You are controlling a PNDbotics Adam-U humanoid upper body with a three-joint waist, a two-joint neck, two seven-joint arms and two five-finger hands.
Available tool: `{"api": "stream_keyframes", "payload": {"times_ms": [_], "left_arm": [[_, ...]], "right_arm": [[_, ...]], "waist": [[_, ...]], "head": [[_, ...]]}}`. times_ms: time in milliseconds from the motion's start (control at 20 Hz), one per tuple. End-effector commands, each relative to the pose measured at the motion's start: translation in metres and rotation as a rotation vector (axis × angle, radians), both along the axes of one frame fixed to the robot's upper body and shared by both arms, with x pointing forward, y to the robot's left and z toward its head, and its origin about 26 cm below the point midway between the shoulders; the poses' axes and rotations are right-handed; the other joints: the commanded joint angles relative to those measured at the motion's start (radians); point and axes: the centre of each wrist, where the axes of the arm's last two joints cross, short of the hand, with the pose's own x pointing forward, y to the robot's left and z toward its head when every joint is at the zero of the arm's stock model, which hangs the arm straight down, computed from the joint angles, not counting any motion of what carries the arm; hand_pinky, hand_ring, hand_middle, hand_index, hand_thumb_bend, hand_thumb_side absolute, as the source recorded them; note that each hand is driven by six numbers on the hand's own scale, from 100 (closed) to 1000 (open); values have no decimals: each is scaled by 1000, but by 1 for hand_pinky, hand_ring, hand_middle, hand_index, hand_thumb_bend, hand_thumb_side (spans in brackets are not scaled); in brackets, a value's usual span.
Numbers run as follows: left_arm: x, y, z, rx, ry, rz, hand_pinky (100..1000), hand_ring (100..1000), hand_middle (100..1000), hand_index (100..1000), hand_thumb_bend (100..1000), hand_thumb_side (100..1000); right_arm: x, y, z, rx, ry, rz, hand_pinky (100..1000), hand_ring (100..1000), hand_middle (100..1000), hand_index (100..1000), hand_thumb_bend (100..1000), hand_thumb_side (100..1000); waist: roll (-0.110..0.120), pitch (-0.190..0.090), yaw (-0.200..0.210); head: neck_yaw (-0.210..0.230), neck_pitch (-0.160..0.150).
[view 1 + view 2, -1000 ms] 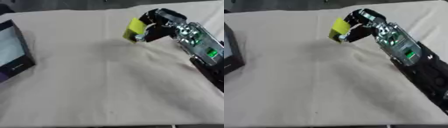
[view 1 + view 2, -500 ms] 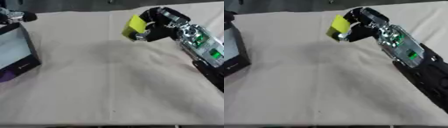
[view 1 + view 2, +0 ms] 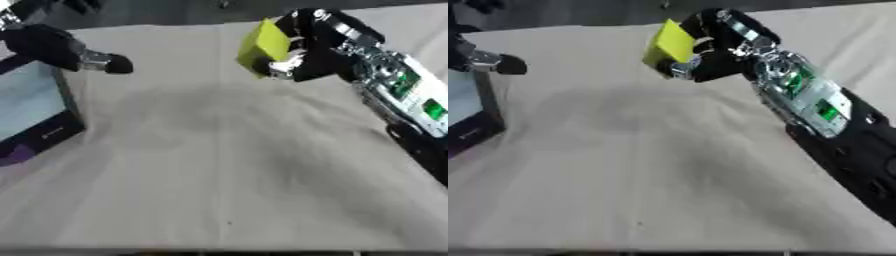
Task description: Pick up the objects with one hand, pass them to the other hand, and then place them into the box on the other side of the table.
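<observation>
Two hands show: the right hand [image 3: 306, 52] has its fingers curled round a yellow block [image 3: 262, 45] above the cloth — the left hand [image 3: 66, 50], near the box [image 3: 39, 115], I cannot tell.

This looks like a robot lab or test bench, not a home. A table [image 3: 219, 190] is covered edge to edge with a plain beige cloth [image 3: 623, 180], creased and mostly bare. At the table's left edge sits a dark box [image 3: 39, 125] with a pale inside. Beyond the far edge the background is dark and unfurnished. The robot arm's exposed green circuit board [image 3: 811, 100] near the right edge fits a research setting.
</observation>
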Motion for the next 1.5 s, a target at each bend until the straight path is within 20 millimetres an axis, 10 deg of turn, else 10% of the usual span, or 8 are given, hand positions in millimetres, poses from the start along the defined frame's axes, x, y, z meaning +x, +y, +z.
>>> {"api": "stream_keyframes", "payload": {"times_ms": [50, 1500], "left_arm": [[-7, -7, 16, 47, -19, -41, 783, 775, 818, 805, 854, 387], [-6, -80, 4, 173, 4, -93, 802, 791, 840, 863, 870, 321]], "right_arm": [[-5, 2, 10, 4, -43, 34, 781, 787, 486, 612, 504, 100], [-9, 20, 6, -70, -129, 178, 790, 789, 492, 619, 428, 100]], "waist": [[9, -46, 0], [10, -40, -3]], "head": [[4, 3], [23, -1]]}}
